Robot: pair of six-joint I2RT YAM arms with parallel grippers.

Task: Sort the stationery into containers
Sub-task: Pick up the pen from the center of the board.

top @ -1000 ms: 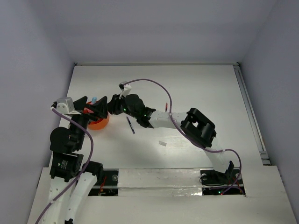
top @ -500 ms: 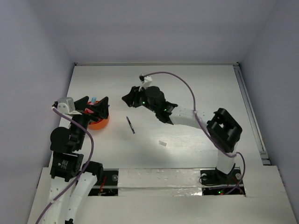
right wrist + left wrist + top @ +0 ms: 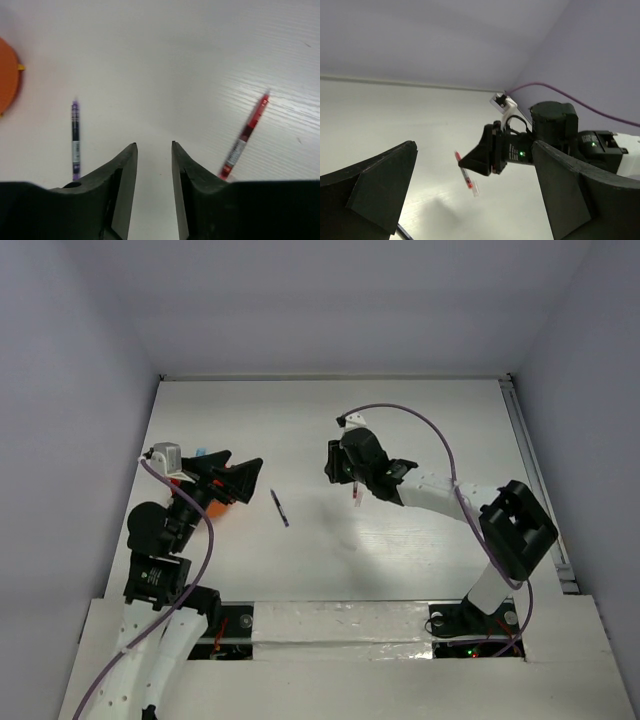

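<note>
The orange pot (image 3: 214, 506) on the white worktop (image 3: 420, 420) is mostly hidden under the left pincer (image 3: 235, 468), which is spread wide and holds nothing. The right wrist view cuts the pot off at the frame edge. Right of the pot lies a dark blue pen (image 3: 75, 140), and farther right a blurred red pen (image 3: 245, 136). The right pincer (image 3: 153, 150) hovers between them, its fingers narrowly parted and gripping nothing. The pens' pale label bands are unreadable.

My left arm (image 3: 175, 638) and right arm (image 3: 435, 488) are white tubes with bulky black joints (image 3: 515, 525). A purple cable (image 3: 400, 408) runs along each to a white wrist block (image 3: 350, 421). My right gripper (image 3: 153, 145) has matte black, wedge-shaped fingers (image 3: 119, 192); green lights (image 3: 521, 153) glow behind it.
</note>
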